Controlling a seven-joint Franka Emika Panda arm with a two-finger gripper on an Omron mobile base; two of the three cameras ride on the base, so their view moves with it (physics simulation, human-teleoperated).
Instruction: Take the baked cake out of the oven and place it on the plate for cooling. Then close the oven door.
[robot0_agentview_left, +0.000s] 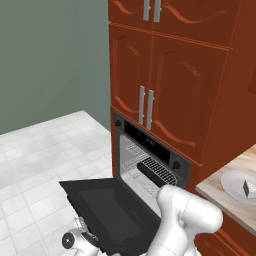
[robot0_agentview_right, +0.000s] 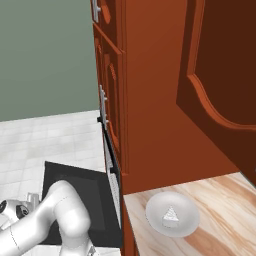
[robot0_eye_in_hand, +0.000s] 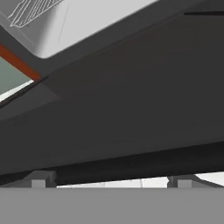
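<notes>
Two spread fingers of my gripper (robot0_eye_in_hand: 111, 183) sit just beneath the lowered oven door (robot0_eye_in_hand: 131, 109), grasping nothing.

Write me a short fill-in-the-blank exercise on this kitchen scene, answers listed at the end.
1. The baked cake lies on the white ____.
2. The oven door hangs ____, with the wire rack exposed behind it.
3. The plate rests on a light wooden ____.
4. The gripper, down at the door's front edge, has its fingers spread ____.

Missing words: plate; open; counter; wide apart
</notes>
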